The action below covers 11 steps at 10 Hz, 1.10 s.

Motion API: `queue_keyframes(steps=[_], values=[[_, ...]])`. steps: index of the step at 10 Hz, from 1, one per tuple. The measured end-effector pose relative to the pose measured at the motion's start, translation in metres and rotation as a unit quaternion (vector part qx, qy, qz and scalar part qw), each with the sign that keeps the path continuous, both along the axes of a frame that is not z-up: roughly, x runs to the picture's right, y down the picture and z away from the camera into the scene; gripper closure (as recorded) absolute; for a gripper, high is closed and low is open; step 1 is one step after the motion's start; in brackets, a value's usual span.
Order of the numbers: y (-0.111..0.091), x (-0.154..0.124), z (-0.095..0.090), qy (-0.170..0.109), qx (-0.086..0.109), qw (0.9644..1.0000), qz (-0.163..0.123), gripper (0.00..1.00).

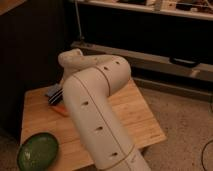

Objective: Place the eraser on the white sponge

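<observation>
"Where was the eraser point(56, 99)?"
"A dark block with pale stripes, lying flat at the wooden table's point(135, 117) far left, partly hidden."
"And the white sponge point(51, 90)?"
"A bluish-grey pad just beside it, farther back."

You're looking into a dim, warm-lit room. A light wooden table point(142, 125) fills the lower left, from 6 to 9 o'clock. From 3 to 5 o'clock lies a speckled grey floor point(182, 117), with a thin dark cable point(206, 150) on it near 4 o'clock. A long pale ledge point(160, 61) crosses behind the table toward 3 o'clock. Above it a dark recess point(150, 32) reaches up to a pale shelf point(145, 7) at 12 to 1 o'clock. A metal pole point(78, 20) stands at 11 o'clock, and a dark wall point(30, 45) fills 9 to 10 o'clock.
</observation>
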<state>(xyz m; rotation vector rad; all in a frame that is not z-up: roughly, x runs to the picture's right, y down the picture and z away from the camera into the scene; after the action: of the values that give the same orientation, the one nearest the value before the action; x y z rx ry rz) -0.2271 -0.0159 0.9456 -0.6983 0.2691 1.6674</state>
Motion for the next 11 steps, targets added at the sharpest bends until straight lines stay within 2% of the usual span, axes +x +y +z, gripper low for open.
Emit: queue_keyframes(steps=[2, 3, 7, 11], values=[[-0.002, 0.006, 0.009, -0.035, 0.004, 0.9987, 0.037, 0.20], [-0.003, 0.006, 0.014, -0.040, 0.004, 0.9983, 0.042, 0.20], [-0.005, -0.005, 0.023, -0.015, -0.011, 0.9998, 0.008, 0.20], [-0.002, -0.005, 0.033, -0.001, -0.026, 0.9997, -0.002, 0.20]])
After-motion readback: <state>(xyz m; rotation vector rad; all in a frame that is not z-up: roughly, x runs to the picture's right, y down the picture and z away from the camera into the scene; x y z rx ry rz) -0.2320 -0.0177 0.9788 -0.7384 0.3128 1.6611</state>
